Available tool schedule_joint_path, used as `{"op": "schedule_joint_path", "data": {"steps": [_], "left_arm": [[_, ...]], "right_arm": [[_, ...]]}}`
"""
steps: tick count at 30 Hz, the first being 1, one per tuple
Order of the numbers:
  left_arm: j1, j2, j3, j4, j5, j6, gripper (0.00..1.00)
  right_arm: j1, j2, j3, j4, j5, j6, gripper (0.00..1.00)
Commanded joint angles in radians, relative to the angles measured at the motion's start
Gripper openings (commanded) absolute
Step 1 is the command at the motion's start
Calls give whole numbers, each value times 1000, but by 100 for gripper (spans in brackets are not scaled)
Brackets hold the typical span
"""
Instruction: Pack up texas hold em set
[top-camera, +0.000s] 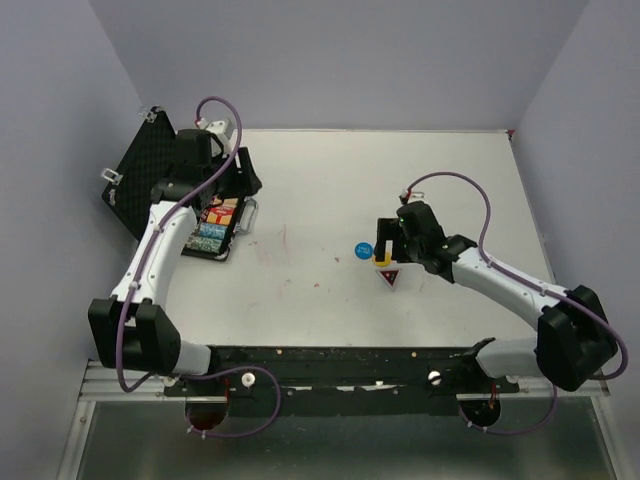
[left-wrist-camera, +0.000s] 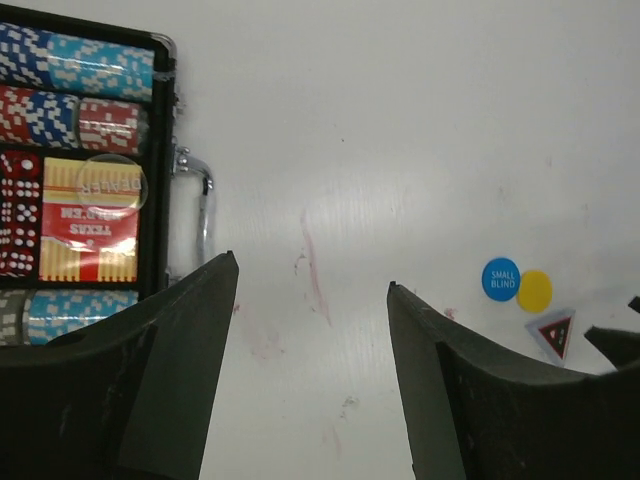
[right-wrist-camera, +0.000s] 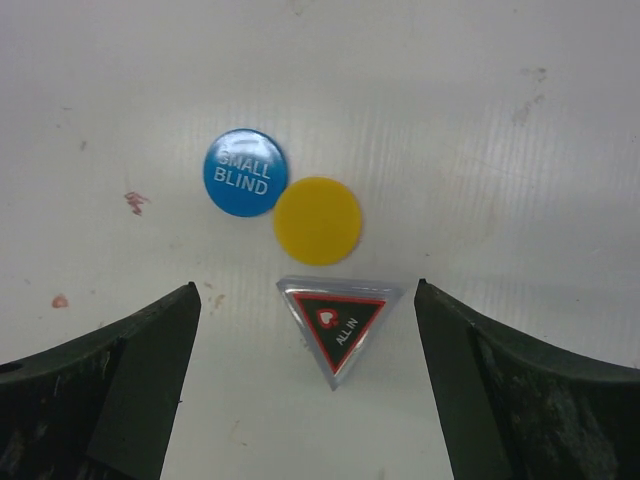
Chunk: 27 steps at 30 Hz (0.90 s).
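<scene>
Our right claw (right-wrist-camera: 305, 288) stands spread wide and holds nothing. In its wrist view the dark triangular token (right-wrist-camera: 338, 325), silver-edged and lettered "ALL IN", lies flat on the white table (right-wrist-camera: 480, 120) in the gap between the two fingers (right-wrist-camera: 130, 380), touching neither one. Just beyond the token's upper edge we see the yellow disc (right-wrist-camera: 317, 220), and the blue disc (right-wrist-camera: 245, 172) marked "SMALL BLIND" sits at that disc's upper-left rim, the two touching or nearly so. Both discs lie past the fingertips, outside the gap.

Our left claw (left-wrist-camera: 310, 275) is also released, its jaws apart over bare table with nothing between them. The case (left-wrist-camera: 157, 210) lies open just beside its left finger, at the left side of that wrist view, with the silver handle (left-wrist-camera: 200, 200) facing the claw. Inside we see rows of blue, red and white chips (left-wrist-camera: 90, 65), red dice (left-wrist-camera: 20, 215) in a side compartment, and a red-and-yellow card box (left-wrist-camera: 90, 235) with a clear disc (left-wrist-camera: 112, 182) resting on it.

From above, the case sits at the table's far left with its foam lid (top-camera: 140, 180) tilted back against the wall, well apart from the three loose pieces near the table's middle.
</scene>
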<state>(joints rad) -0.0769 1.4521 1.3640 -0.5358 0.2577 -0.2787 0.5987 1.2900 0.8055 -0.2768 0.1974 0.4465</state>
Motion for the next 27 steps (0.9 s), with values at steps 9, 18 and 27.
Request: {"op": "schedule_joint_path", "data": {"steps": [9,18,27], "left_arm": [[-90,-259,-292,-29,55,38,74],[-104,-266,-284,-32,83,32,74],[-106,-262,-284,-35,80,33,74]], "right_arm": [[-28,249,149,-150,-42,-163,89],[-27,393,224,-150,-90,-183,84],[-27,443,247,-145,-98,-180,78]]}}
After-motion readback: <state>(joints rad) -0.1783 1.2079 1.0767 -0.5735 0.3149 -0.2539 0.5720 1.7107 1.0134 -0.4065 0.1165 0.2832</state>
